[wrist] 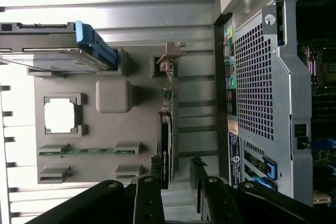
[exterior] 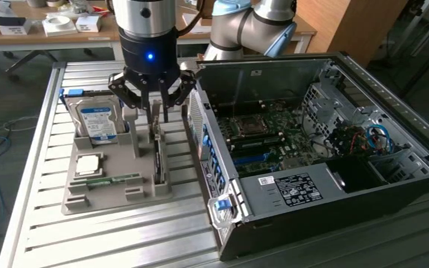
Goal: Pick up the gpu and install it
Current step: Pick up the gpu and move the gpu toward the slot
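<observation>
The gpu (exterior: 157, 159) is a thin dark card standing on edge in a slot of the grey holder tray (exterior: 99, 202). In the wrist view the gpu (wrist: 165, 140) runs along the tray's side nearest the case, its grey bracket (wrist: 171, 54) at the far end. My gripper (exterior: 156, 118) hangs over the part of the card farther from the hard drive and is open. Its black fingertips (wrist: 156, 163) stand on either side of the card with a clear gap, and the gripper (wrist: 176, 165) holds nothing.
The tray also holds a silver hard drive (exterior: 98, 120) with a blue label, a CPU (exterior: 89, 163) and a green memory stick (exterior: 114, 180). The open computer case (exterior: 334, 184) with its motherboard (exterior: 263, 134) lies close beside the tray on the slatted metal table (exterior: 125, 240).
</observation>
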